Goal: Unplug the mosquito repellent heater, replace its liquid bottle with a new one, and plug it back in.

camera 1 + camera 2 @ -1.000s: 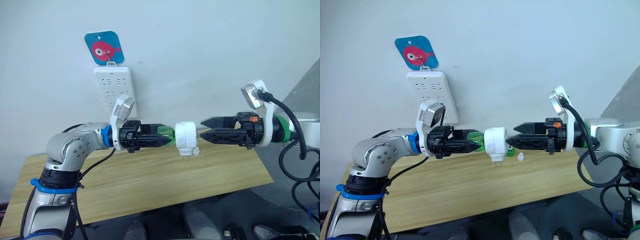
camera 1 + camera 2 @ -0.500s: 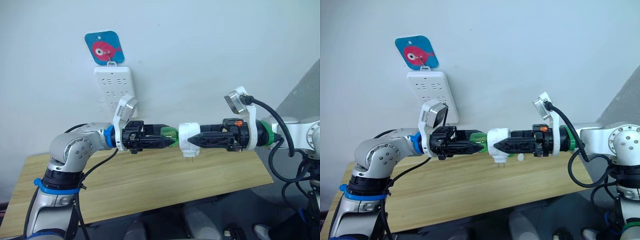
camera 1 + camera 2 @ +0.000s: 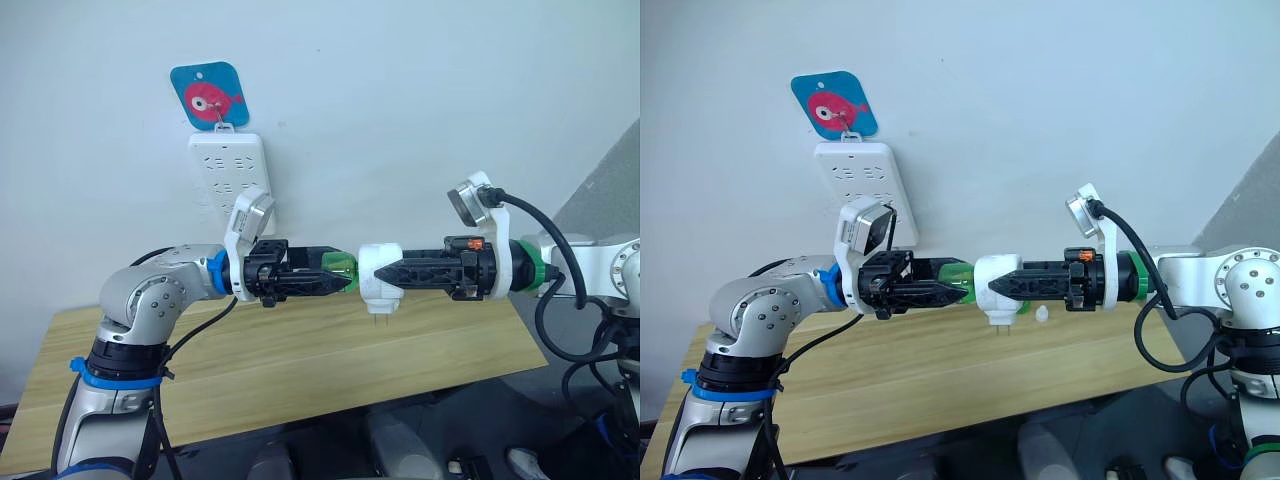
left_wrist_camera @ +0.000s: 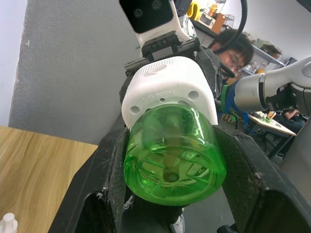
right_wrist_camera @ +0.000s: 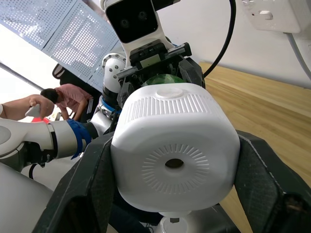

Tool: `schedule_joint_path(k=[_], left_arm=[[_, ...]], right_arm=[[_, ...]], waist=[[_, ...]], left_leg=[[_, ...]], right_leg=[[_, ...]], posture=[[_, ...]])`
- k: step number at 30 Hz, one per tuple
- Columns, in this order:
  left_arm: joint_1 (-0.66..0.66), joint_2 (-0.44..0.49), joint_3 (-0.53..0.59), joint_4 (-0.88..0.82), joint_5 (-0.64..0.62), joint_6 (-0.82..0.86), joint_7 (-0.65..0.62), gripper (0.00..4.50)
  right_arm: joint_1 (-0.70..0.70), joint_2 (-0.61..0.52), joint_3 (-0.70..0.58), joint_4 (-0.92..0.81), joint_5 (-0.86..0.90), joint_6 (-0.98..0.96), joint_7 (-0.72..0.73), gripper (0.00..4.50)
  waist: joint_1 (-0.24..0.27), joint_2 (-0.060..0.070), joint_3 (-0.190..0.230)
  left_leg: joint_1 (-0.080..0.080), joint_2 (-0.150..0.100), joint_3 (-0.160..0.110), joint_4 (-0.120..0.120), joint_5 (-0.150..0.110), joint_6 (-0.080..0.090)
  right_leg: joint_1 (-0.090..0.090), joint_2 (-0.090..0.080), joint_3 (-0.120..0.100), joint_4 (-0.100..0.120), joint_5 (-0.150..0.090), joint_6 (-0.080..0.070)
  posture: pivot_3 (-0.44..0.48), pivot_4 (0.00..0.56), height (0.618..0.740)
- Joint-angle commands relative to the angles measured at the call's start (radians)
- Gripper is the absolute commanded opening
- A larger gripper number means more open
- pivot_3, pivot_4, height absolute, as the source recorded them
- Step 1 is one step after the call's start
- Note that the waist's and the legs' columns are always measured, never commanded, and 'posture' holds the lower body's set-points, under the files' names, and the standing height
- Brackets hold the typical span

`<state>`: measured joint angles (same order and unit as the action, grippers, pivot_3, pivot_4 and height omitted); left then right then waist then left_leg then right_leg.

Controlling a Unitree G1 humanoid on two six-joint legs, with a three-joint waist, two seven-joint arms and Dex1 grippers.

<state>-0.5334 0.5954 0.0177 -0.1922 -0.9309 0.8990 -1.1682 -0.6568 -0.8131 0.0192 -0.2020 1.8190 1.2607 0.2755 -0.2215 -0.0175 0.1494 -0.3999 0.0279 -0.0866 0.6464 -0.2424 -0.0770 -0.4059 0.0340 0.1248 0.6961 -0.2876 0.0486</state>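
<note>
Above the table [image 3: 300, 370], left jaws around green bottle [image 4: 172, 153], right jaws around heater [image 5: 175, 150].

The mosquito repellent heater [image 5: 175, 160] is matt white plastic with fine moulded ribs around its vent hole. The bottle [image 4: 172, 155] screwed into it is glossy translucent green plastic. The desk [image 3: 300, 370] has a smooth pale wood-grain surface, and the fingers [image 4: 104, 179] are matt black plastic.
</note>
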Motion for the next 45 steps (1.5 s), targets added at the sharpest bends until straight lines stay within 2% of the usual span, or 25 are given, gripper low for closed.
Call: schedule_joint_path(k=[1,6,7,15,23,31,36,45], left_arm=[[-0.022,0.013,-0.037,-0.022,0.107,-0.109,-0.002,2.65],[-0.012,0.025,-0.074,-0.016,0.261,-0.315,-0.036,4.24],[-0.012,0.024,-0.075,-0.013,0.282,-0.348,-0.036,4.28],[0.012,0.054,-0.115,0.018,0.507,-0.662,-0.056,4.28],[0.018,0.008,-0.145,0.121,0.655,-1.017,-0.056,4.28],[0.007,-0.046,-0.189,0.196,0.743,-1.169,-0.016,4.28],[-0.008,-0.07,-0.212,0.25,0.824,-1.226,0.044,4.28],[-0.031,-0.094,-0.219,0.307,0.871,-1.302,0.095,4.28]], right_arm=[[-0.018,0.002,0.004,-0.021,0.085,-0.022,-0.007,2.94],[0.007,-0.019,0.007,-0.018,0.135,-0.041,-0.053,2.94],[0.013,-0.022,0.007,-0.017,0.144,-0.047,-0.064,2.94],[0.061,-0.046,-0.002,0.014,0.153,-0.08,-0.163,2.94],[0.071,-0.013,-0.003,0.031,0.153,-0.101,-0.33,2.94],[0.079,0.048,-0.01,0.012,0.153,-0.119,-0.466,2.94],[0.081,0.085,-0.016,-0.002,0.153,-0.124,-0.511,2.94],[0.083,0.136,-0.031,-0.011,0.153,-0.133,-0.561,2.94]], waist=[[0.0,0.0,0.0],[0.001,0.0,0.0],[0.002,0.0,0.0],[0.002,0.0,0.0],[0.002,0.0,0.0],[0.001,0.0,0.0],[0.0,0.0,0.0],[-0.001,0.0,0.0]], left_leg=[[0.0,0.0,0.0,0.0,0.0,0.0],[0.0,0.0,0.0,0.0,0.0,0.0],[0.0,0.0,0.0,0.0,0.0,0.0],[0.0,0.0,0.0,0.0,0.0,0.0],[0.0,0.0,0.001,0.0,0.0,0.0],[0.0,0.0,0.001,0.0,0.0,0.0],[0.0,0.0,0.001,0.0,0.0,0.0],[0.0,0.0,0.0,0.0,0.0,0.0]], right_leg=[[0.0,0.0,0.0,0.0,0.0,0.0],[0.0,0.0,0.0,0.0,0.001,-0.001],[0.0,0.0,0.0,0.0,0.001,-0.001],[0.0,0.0,0.001,0.0,0.001,-0.001],[0.0,0.0,0.001,0.0,0.001,-0.002],[0.0,0.0,0.001,0.0,0.001,-0.002],[0.0,0.0,0.001,0.0,0.001,-0.002],[0.0,0.0,0.001,0.0,0.002,-0.003]], posture=[[-0.218,0.066,0.74],[-0.218,0.071,0.74],[-0.218,0.071,0.74],[-0.218,0.071,0.74],[-0.233,0.084,0.74],[-0.24,0.083,0.74],[-0.243,0.083,0.74],[-0.248,0.083,0.74]])
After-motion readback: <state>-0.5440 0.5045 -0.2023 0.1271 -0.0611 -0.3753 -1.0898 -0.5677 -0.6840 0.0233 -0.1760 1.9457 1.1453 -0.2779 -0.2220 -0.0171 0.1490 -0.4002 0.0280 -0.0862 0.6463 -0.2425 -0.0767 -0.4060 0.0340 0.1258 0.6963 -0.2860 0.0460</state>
